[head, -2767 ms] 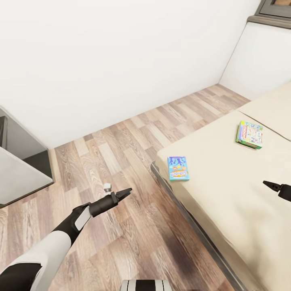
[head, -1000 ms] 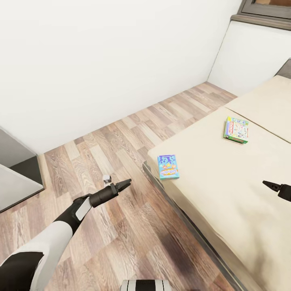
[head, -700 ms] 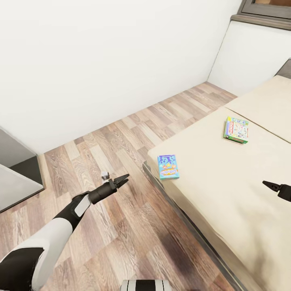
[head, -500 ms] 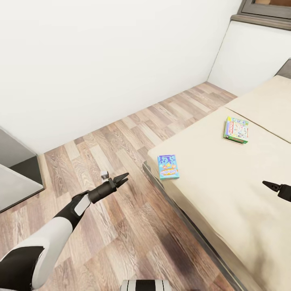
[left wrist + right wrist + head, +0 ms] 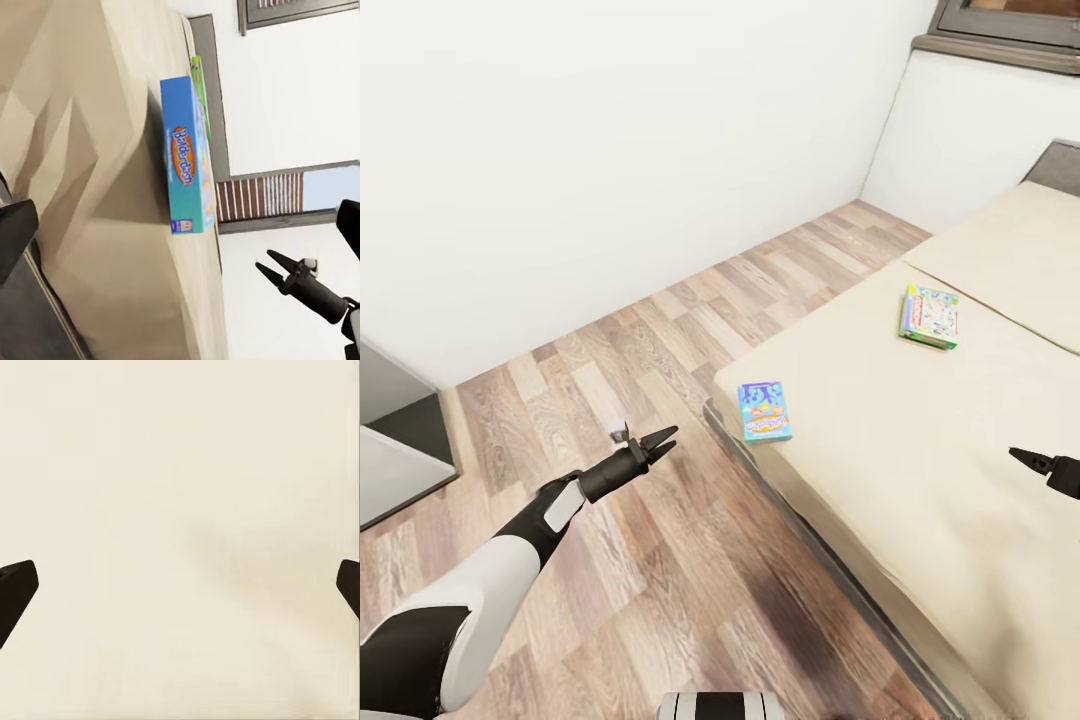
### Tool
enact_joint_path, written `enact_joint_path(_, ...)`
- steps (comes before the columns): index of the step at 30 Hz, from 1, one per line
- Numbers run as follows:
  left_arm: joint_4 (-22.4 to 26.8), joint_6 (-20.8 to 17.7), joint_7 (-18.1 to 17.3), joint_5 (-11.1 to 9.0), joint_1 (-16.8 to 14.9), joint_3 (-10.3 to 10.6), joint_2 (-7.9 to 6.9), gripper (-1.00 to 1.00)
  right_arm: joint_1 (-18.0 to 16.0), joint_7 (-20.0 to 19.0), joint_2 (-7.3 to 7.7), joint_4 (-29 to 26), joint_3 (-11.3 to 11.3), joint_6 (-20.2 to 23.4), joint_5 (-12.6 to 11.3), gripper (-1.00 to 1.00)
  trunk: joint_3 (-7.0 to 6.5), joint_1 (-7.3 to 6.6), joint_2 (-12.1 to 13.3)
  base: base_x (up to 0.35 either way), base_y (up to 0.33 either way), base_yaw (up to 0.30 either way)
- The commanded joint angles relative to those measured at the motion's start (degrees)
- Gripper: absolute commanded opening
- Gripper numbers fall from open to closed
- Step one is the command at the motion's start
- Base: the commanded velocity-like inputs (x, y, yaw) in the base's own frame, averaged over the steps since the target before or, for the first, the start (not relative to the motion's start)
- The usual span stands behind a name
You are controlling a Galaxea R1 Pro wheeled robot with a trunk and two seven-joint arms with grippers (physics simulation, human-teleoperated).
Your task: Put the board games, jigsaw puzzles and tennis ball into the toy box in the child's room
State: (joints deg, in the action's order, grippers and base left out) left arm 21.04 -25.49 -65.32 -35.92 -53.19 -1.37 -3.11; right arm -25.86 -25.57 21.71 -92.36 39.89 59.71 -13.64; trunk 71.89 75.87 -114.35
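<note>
A: How far along does the job look?

B: Early, I'd judge. Taking the bed (image 5: 920, 470) as the landmark, two board games lie on its mattress, neither of them picked up.

A: Start with what's nearest.

B: The left gripper (image 5: 656, 440) hangs over the wood-plank floor (image 5: 690, 560) just off the bed's near corner, its fingers spread and nothing between them. The right gripper (image 5: 1032, 461) hovers above the mattress, well in from the edge. Its dark tips sit far apart in the right wrist view, so it is spread too, and empty.

A: And the games?

B: The blue board game (image 5: 764, 411) lies flat at the bed's near corner, close to the edge: a thin, glossy, printed cardboard box with crisp corners. Farther up the bed, the green-edged board game (image 5: 929, 316) lies flat as well, pale on top, beside the seam between the two beige pads.

A: Surfaces?

B: The mattress is matte, plain and smooth, on a dark frame. Past the bed stand a bare white wall (image 5: 610, 150) and a dark-framed window (image 5: 1000, 25).
</note>
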Motion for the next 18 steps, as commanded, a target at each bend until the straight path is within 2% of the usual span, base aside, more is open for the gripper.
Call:
enact_joint_path(1, -0.1, -0.6, -0.1, -0.1, 0.0, -0.1, -0.01, 1.00, -0.1, -0.4, -0.02, 0.0, 0.1, 0.3, 0.2, 1.00, 0.03, -0.01, 0.0, 0.000, 0.000, -0.208)
enact_joint_path(13, -2.0, -0.7, 0.3, -0.3, -0.1, -0.3, -0.04, 1.00, -0.1, -0.4, -0.32, 0.0, 0.0, 0.3, 0.2, 1.00, 0.03, -0.01, 0.0, 0.000, 0.000, -0.237)
enact_joint_path(18, -2.6, -0.7, 0.4, -0.3, -0.1, -0.3, -0.05, 1.00, -0.1, -0.4, -0.38, 0.0, -0.1, 0.3, 0.2, 1.00, 0.03, -0.01, 0.0, 0.000, 0.000, -0.141)
